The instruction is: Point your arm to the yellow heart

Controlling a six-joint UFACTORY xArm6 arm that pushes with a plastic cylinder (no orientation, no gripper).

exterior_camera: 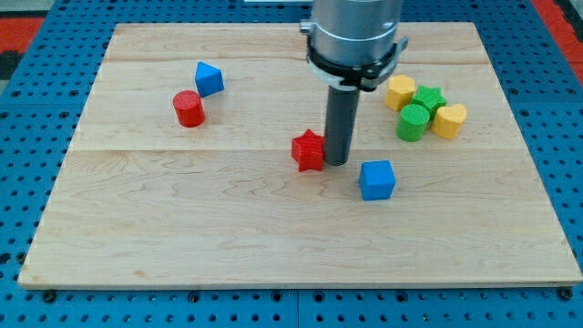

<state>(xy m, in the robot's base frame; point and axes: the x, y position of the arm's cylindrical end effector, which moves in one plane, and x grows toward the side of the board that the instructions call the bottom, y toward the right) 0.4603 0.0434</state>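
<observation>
The yellow heart (pixel 450 119) sits at the view's right, at the right end of a cluster with a green cylinder (pixel 412 122), a green star (pixel 428 98) and a yellow hexagon block (pixel 399 92). My tip (pixel 336 162) rests on the board near the middle, touching the right side of a red star (pixel 309 150). The yellow heart lies well to the right of my tip and slightly higher in the view. A blue cube (pixel 377 179) sits just below and right of my tip.
A red cylinder (pixel 189 108) and a blue triangular block (pixel 209 78) sit at the upper left of the wooden board (pixel 182 228). The arm's grey body (pixel 353 36) hangs over the board's top middle. Blue pegboard surrounds the board.
</observation>
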